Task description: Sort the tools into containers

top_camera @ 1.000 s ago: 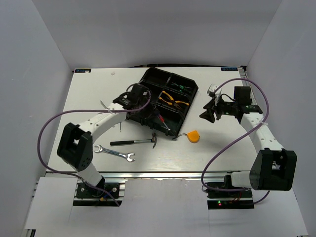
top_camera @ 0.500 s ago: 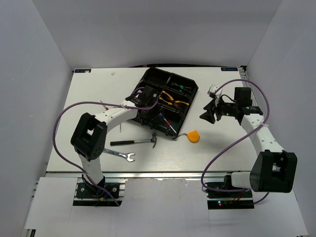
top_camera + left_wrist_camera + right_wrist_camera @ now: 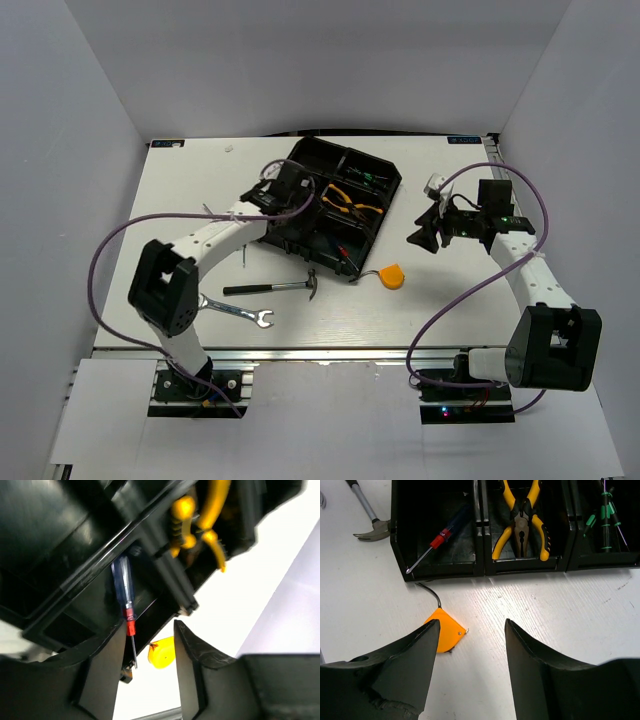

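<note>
Above the blue screwdriver (image 3: 124,586), the left gripper (image 3: 150,625) hangs half open, empty.

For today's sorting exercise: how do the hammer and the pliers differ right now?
The hammer lies on the table, outside the tray; the pliers lie in a tray compartment. The hammer's handle is black, the pliers' handles yellow. Both lie flat.

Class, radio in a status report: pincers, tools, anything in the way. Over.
Left pincer open over tray; right pincer open near tape. In tray: screwdriver, pliers. On table: hammer, wrench, tape. Nothing between right pincer and tape.
</note>
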